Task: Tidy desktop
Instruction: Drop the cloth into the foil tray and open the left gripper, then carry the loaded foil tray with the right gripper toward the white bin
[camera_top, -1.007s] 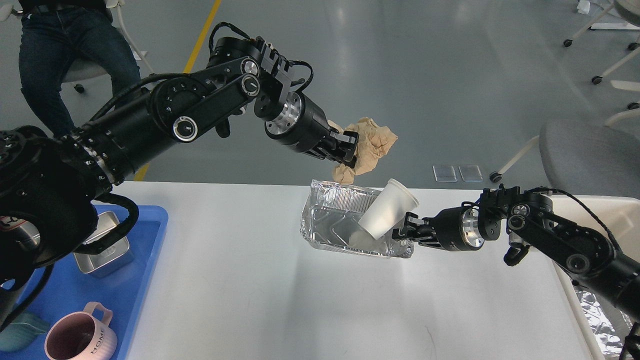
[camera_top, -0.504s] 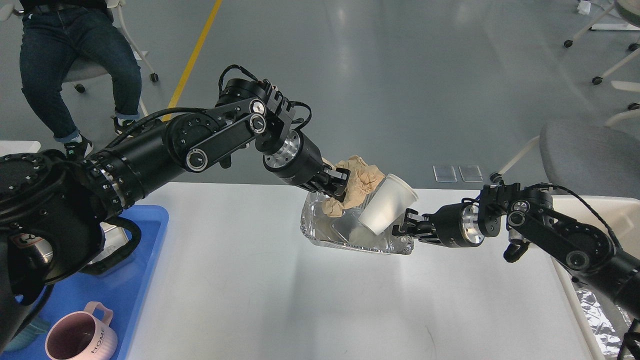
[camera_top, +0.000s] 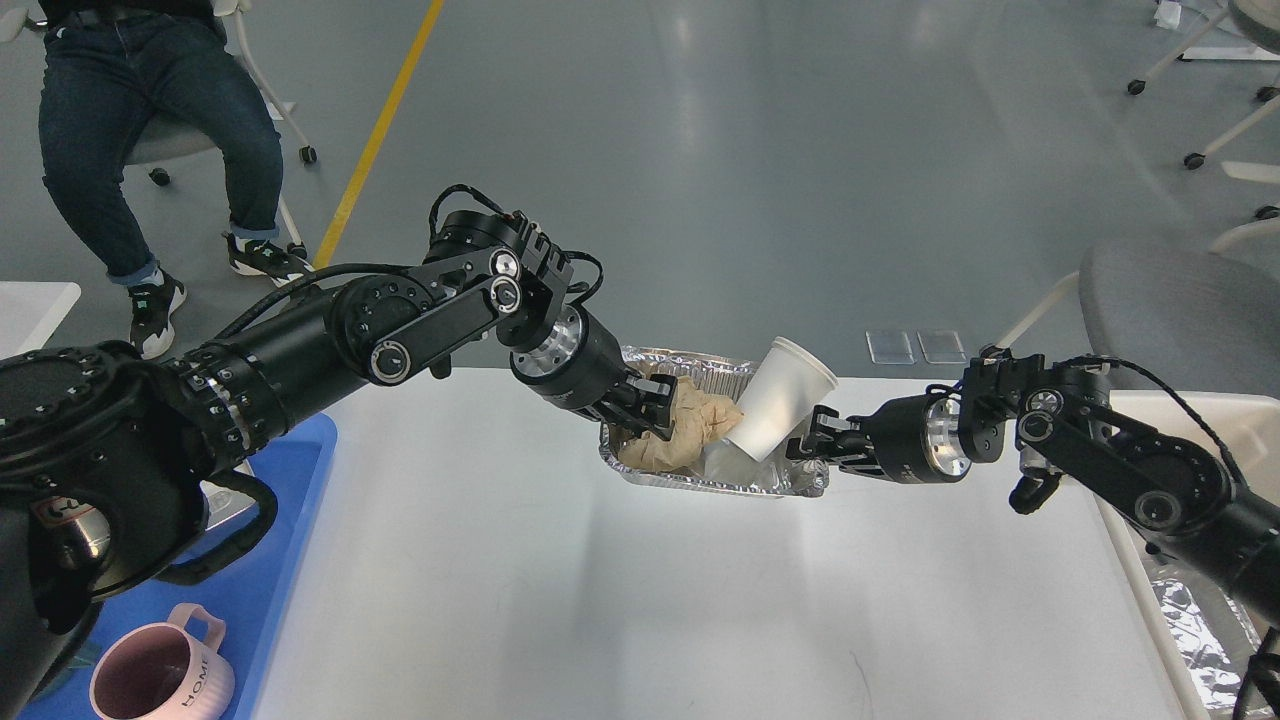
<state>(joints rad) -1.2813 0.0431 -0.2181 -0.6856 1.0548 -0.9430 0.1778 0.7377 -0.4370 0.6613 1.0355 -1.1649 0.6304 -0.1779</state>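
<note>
The tidying is looking well advanced, as far as this one view is showing: the desk (camera_top: 560, 590), the broad white top filling the lower middle of the view, is lying almost bare, and the loose rubbish is sitting gathered at its far edge in a foil tray (camera_top: 690, 478). A crumpled brown paper (camera_top: 690, 430) is lying inside that tray, and a white paper cup (camera_top: 775, 412) is leaning in it too, tilted with its mouth toward the upper right. What is probably remaining is to let go of the paper and carry the filled tray off the desk; a blue tray (camera_top: 290, 520) at the left, holding a pink mug (camera_top: 160, 680), is sitting apart from all this. The left arm is reaching in from the left, elbow raised and forearm sloping down to the right, so that the left hand (camera_top: 650, 408) is dipping into the tray's left end with its fingers against the brown paper; whether they are pinching it or already slackening I cannot tell, since they are reading dark against it. The right arm is stretching in low from the right, nearly level, and the right hand (camera_top: 815, 448) is clamping the tray's right rim, apparently steadying it just beneath the cup.
</note>
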